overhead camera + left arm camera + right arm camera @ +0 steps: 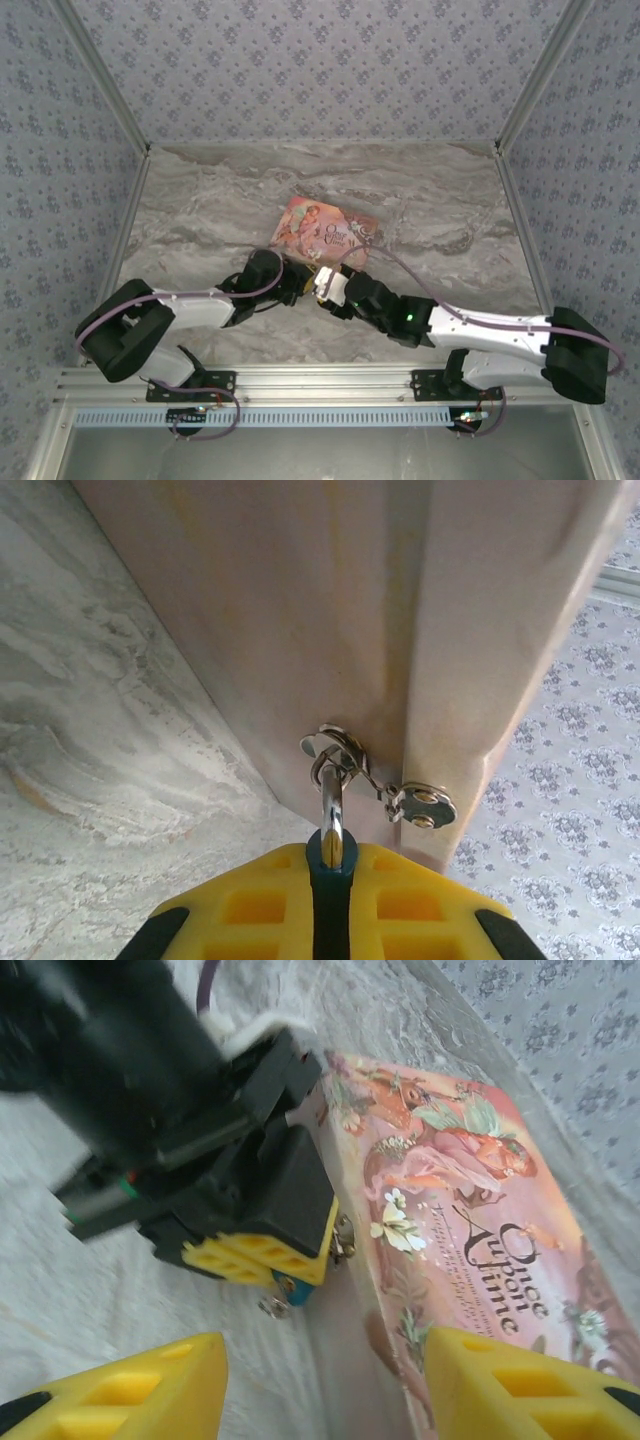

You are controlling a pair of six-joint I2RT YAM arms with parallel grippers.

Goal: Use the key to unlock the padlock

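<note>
Tiny, teal-bodied, silver-shackled padlock (330,880)

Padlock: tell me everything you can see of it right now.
The padlock is tiny, with a blue-teal body and a thin silvery shackle. The left hand pinches its body between yellow fingers, shackle pointing away from the hand. The shackle is threaded through the metal hasp on the pink tin. Whether it is locked I cannot tell.

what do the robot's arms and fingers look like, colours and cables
Both the left arm and right arm have white shells between bulky black joint housings, with a lilac cable running along each. A small green light shows on the right arm. The fingers are bright yellow blocks with square recesses and black edging.
</note>
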